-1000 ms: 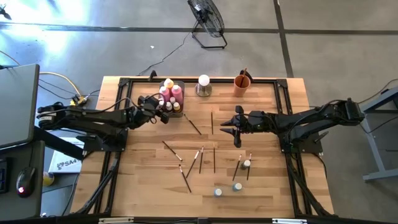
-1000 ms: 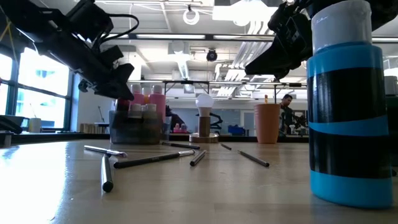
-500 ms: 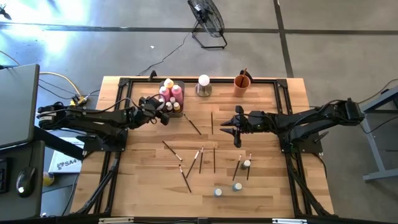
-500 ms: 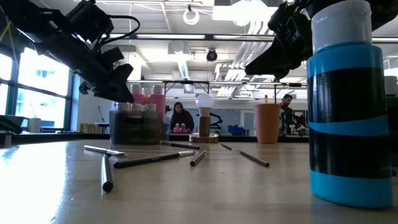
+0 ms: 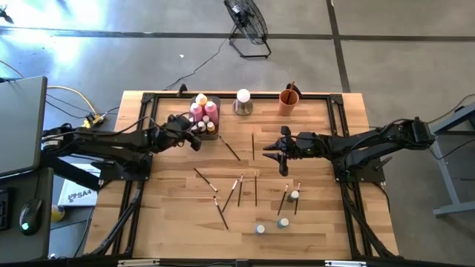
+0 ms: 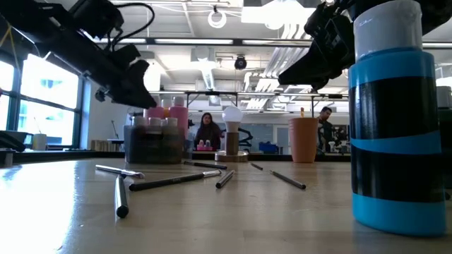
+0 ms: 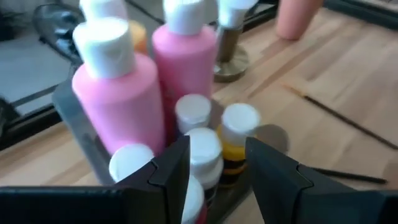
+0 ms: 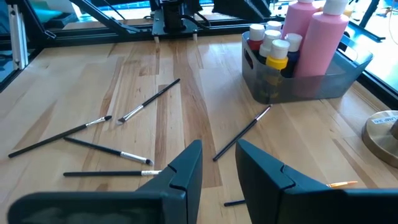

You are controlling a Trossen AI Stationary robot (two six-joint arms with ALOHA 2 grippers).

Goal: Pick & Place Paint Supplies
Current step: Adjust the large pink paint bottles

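A grey tray (image 5: 210,133) at the table's far left holds pink bottles (image 7: 118,93), a yellow one (image 5: 201,99) and small white-capped ones (image 7: 202,149). My left gripper (image 7: 217,149) hovers open at the tray's near-left side. Its fingers stand on either side of a small white-capped bottle without touching it. My right gripper (image 5: 273,153) hangs open over the table's middle with nothing between its fingers (image 8: 186,165). Several dark-handled brushes (image 5: 205,180) lie flat on the wood. Three tiny bottles (image 5: 295,196) stand upright toward the near edge.
A white ball on a metal base (image 5: 243,102) and an orange cup (image 5: 289,100) stand at the far edge, right of the tray. Black frame rails (image 5: 141,126) run along the table's sides. One tiny bottle (image 6: 392,120) stands close before the low camera.
My left gripper has tipped its fingers upward at the tray, rising a little off the bottles. The right arm has kept still.
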